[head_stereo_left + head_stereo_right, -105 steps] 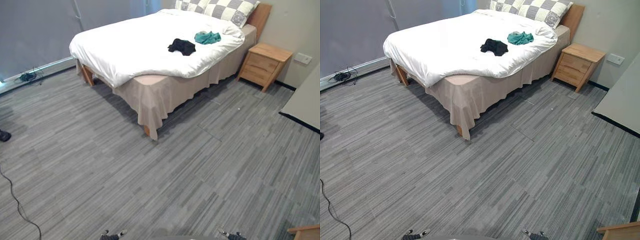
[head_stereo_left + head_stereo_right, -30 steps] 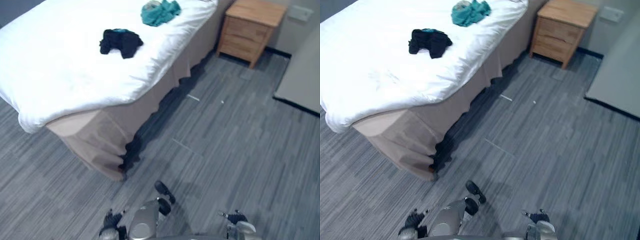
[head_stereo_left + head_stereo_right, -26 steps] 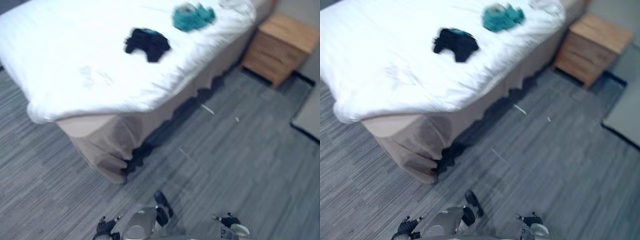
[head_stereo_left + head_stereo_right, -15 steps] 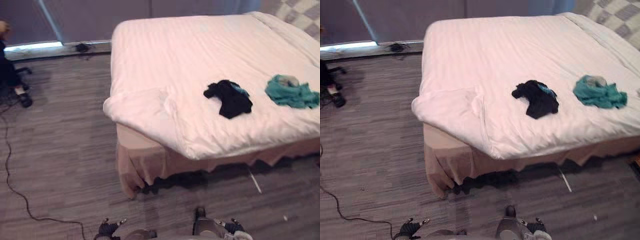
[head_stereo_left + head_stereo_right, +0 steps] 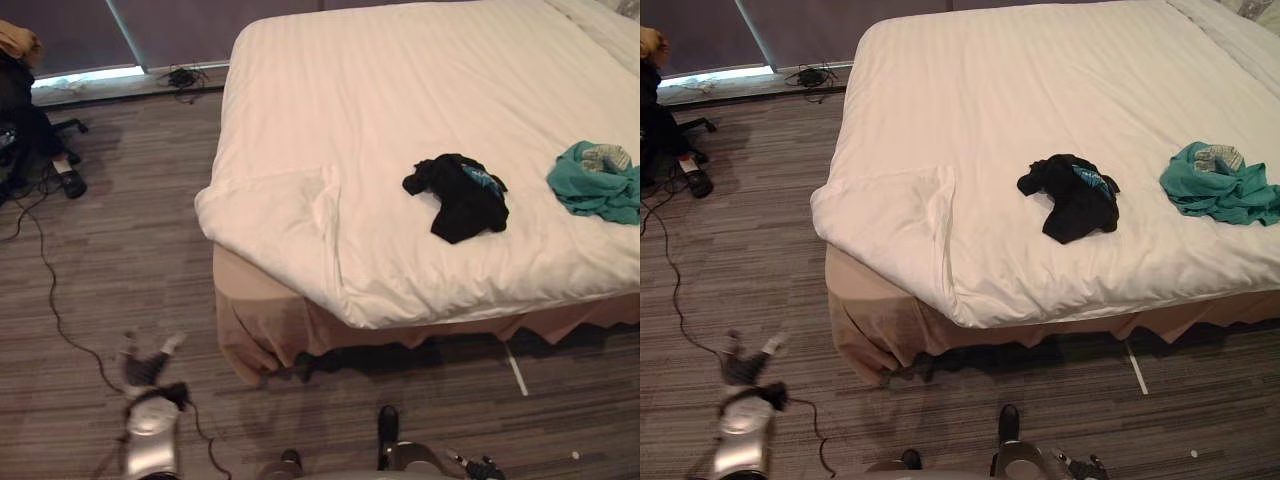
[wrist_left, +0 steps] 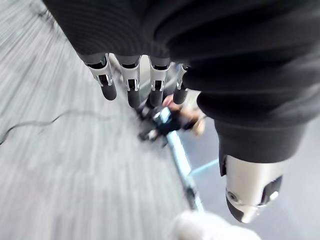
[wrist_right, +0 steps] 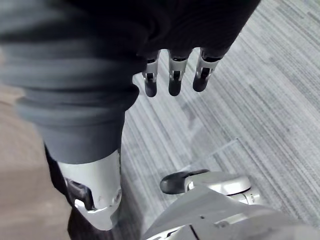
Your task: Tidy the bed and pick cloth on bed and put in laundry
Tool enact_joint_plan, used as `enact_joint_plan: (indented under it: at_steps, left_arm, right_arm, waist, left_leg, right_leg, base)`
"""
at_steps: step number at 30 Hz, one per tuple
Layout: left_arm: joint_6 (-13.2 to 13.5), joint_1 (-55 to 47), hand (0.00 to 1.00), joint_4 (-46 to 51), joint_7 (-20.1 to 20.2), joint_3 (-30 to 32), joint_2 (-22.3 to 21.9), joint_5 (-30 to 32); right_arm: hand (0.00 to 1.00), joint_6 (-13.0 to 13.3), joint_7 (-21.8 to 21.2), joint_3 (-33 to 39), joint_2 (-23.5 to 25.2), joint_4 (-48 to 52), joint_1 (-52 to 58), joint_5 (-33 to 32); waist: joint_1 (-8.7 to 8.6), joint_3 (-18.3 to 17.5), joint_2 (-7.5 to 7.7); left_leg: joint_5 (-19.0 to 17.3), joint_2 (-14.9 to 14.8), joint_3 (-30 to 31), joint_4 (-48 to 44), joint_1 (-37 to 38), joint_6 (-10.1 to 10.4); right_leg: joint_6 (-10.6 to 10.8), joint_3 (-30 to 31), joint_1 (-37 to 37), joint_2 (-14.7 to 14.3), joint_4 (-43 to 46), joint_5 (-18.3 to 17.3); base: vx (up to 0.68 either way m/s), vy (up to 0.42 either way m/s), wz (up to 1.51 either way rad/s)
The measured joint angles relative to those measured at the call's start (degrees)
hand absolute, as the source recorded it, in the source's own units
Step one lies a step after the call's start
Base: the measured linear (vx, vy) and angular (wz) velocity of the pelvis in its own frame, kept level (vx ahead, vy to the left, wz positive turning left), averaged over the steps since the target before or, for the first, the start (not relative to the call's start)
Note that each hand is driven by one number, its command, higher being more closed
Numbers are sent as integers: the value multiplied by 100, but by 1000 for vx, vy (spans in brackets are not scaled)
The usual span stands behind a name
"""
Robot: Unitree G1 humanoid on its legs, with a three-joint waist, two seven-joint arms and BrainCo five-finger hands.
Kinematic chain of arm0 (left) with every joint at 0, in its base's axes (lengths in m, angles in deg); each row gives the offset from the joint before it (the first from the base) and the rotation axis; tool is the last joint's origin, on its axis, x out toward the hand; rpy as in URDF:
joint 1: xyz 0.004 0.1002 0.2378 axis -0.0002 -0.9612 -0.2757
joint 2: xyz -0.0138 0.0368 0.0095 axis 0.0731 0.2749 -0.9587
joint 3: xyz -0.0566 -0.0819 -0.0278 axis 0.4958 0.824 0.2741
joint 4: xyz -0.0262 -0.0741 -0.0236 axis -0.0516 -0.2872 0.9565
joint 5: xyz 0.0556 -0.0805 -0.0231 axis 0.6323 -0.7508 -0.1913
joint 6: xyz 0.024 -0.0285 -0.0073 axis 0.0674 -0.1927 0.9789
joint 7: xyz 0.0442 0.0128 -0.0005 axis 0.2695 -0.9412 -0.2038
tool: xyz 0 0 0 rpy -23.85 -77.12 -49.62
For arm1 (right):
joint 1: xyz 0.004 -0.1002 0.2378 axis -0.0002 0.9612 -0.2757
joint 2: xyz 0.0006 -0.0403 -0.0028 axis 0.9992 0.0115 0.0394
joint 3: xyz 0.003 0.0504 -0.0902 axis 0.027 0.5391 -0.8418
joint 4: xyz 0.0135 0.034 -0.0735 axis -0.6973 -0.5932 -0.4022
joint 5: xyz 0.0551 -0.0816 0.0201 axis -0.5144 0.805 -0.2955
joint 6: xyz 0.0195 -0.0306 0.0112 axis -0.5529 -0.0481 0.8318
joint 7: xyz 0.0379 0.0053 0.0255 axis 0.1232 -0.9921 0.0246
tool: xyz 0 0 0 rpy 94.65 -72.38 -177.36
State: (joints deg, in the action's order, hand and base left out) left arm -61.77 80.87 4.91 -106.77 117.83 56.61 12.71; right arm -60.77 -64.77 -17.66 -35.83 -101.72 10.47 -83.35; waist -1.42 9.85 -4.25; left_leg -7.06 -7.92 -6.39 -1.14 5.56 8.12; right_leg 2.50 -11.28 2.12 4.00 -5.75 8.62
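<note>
A black cloth [image 5: 458, 197] lies crumpled on the white duvet [image 5: 400, 90] of the bed, near the side that faces me. A teal cloth [image 5: 598, 182] lies to its right by the view's edge. One duvet corner [image 5: 275, 210] is folded back on itself. My left hand [image 5: 145, 368] is raised over the floor, left of the bed's corner, well away from both cloths. Its fingers [image 6: 131, 85] are straight and hold nothing. My right hand [image 7: 173, 80] hangs by my side above the floor, fingers relaxed and empty.
A beige bed skirt [image 5: 260, 325] hangs down to the striped grey carpet [image 5: 120, 260]. A person on a wheeled chair [image 5: 25, 110] sits at the far left. A bundle of cables [image 5: 182, 76] lies by the window wall. A thin white strip [image 5: 516, 369] lies on the floor by the bed.
The camera has shifted, so the bed sits a little differently in view. My left arm has swung out to the left, its hand now over the floor. The cloths lie as before.
</note>
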Motion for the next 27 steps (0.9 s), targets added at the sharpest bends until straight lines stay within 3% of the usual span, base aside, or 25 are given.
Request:
enact_joint_plan:
  at_steps: [4, 10, 13, 16, 17, 21, 22, 27]
  left_arm:
    - [92, 209, 0, 579, -161, 42, 86, -98]
    - [92, 1152, 0, 639, -229, -571, 544, -17]
    - [82, 2222, 0, 387, -279, -1151, 847, 163]
    - [57, 3288, 0, -207, -293, -1684, 1165, 374]
    - [-10, 3739, 0, -500, -309, -1878, 1280, 464]
    - [-195, 4917, 0, -1355, -332, -2409, 1420, 643]
    - [-225, 5183, 100, -1619, -327, -2617, 1569, 751]
    - [-471, 6044, 100, -3010, -191, -3114, 1896, 1257]
  right_arm:
    - [0, -5, -14, 0, -4, 66, 184, -3]
    - [0, 24, -40, -10, -35, 329, 74, -51]
    - [0, 21, -36, -19, -72, 376, -116, -117]
    - [0, 35, -25, -158, -94, 397, -374, -208]
    - [0, 58, -10, -276, -97, 465, -465, -236]
    - [0, 181, 87, -512, -99, 530, -579, -379]
    - [0, 209, 93, -611, -88, 593, -593, -403]
    - [0, 278, 218, -870, -32, 723, -618, -456]
  waist:
    - [69, -25, -140]
    - [-83, 24, -112]
    - [-121, 255, -31]
    - [-319, 559, 59]
    - [-416, 696, 95]
    - [-484, 1088, 154]
    - [-533, 1167, 180]
    - [-611, 1472, 272]
  left_leg:
    - [-6, 7, -11, 18, -15, -6]
    - [3, 19, -212, -45, -398, 8]
    - [67, 47, -448, -172, -750, -4]
    - [71, 71, -633, -249, -1067, -4]
    - [70, 80, -719, -302, -1202, -6]
    - [63, 65, -873, -355, -1414, -10]
    - [55, 61, -938, -394, -1514, -19]
    - [25, 57, -1104, -536, -1648, -45]
  right_leg:
    - [6, -17, 1, -5, -5, 14]
    - [-30, 175, 470, -24, -2, 161]
    - [-69, 423, 926, -21, 2, 345]
    - [-88, 659, 1326, -11, 4, 477]
    - [-96, 753, 1493, -14, 4, 535]
    - [-63, 955, 1779, -28, 5, 615]
    - [-64, 993, 1885, -29, 6, 638]
    - [-39, 1132, 2053, -28, 7, 689]
  base:
    - [-48, -11, 1]
    - [-52, -19, -16]
    - [-46, -19, -39]
    - [-35, -20, -35]
    - [-21, -21, -36]
    - [-23, -1, -23]
    - [-22, 24, -9]
    - [-11, 36, -9]
